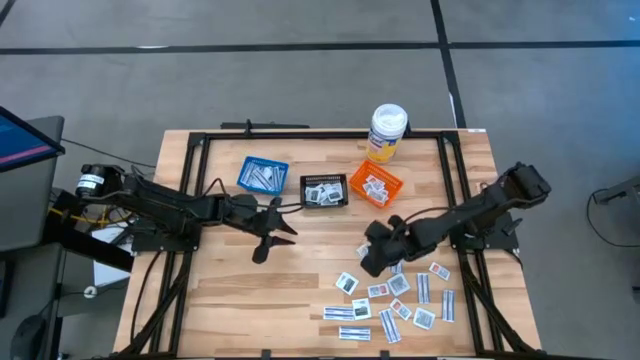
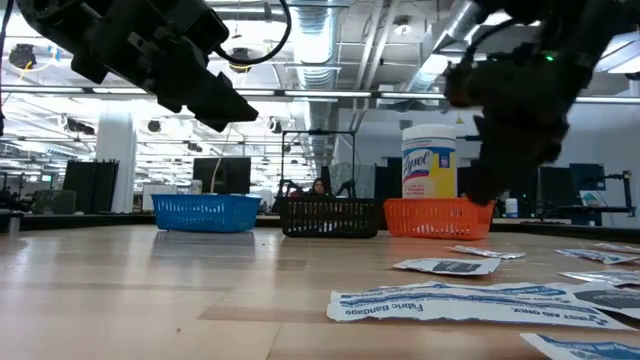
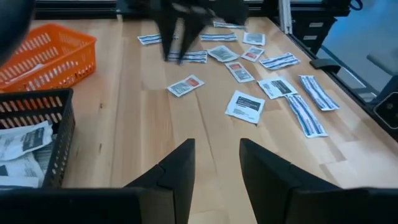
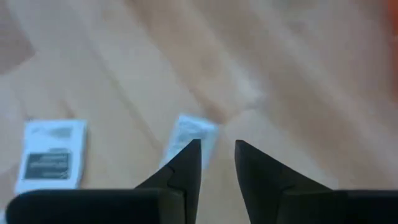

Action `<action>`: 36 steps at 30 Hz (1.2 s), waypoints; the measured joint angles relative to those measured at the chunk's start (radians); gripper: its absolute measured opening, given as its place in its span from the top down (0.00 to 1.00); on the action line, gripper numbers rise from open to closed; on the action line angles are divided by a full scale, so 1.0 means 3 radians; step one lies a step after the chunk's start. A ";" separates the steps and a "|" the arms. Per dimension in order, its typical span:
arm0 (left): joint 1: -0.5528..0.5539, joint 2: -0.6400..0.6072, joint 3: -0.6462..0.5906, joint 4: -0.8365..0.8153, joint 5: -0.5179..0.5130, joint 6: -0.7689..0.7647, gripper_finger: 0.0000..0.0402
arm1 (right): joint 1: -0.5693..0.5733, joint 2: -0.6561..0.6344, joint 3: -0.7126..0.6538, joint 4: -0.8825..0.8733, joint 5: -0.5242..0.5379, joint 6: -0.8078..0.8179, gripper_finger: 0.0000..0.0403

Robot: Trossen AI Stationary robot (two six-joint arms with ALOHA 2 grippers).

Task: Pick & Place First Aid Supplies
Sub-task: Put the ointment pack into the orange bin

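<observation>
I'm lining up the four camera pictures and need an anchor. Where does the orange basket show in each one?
High view: orange basket at the table's far side, right of the black basket.
Low view: orange basket right of centre, before the white bottle.
Left wrist view: orange basket at upper left.
Right wrist view: not clearly in it.
Shared landmark: the black basket beside it.

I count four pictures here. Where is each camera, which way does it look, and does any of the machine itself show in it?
High: above, straight down on the table; both arms show.
Low: at tabletop height, level across to the blue basket, black basket and orange basket; arms hang above.
Left wrist: past the left gripper toward scattered packets.
Right wrist: past the right gripper, down onto wood.
High and low views share the bottle.
</observation>
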 joint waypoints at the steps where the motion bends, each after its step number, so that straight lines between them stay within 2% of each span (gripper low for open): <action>1: 0.0000 0.0001 0.0000 0.0000 -0.0015 -0.0001 0.69 | 0.0014 0.0073 0.0005 0.0055 -0.0057 -0.0001 0.77; 8: 0.0009 0.0007 -0.0003 0.0034 -0.0041 0.0057 0.69 | -0.0139 0.0552 0.0120 0.0119 -0.0182 -0.0015 0.77; 12: 0.0031 0.0022 -0.0005 0.0059 -0.0083 0.0134 0.69 | -0.0235 0.0706 0.0249 0.0059 -0.0446 -0.0026 0.77; 20: 0.0064 0.0045 -0.0005 0.0074 -0.0128 0.0161 0.69 | -0.0264 0.0765 0.0527 -0.0223 -0.0480 -0.0029 0.77; 24: 0.0064 0.0045 -0.0005 0.0074 -0.0128 0.0161 0.69 | -0.0234 0.0764 0.0655 -0.0177 -0.0425 -0.0075 0.77; 36: 0.0064 0.0045 -0.0004 0.0074 -0.0128 0.0160 0.69 | -0.0098 0.0799 0.0679 -0.0125 -0.0429 -0.0341 0.77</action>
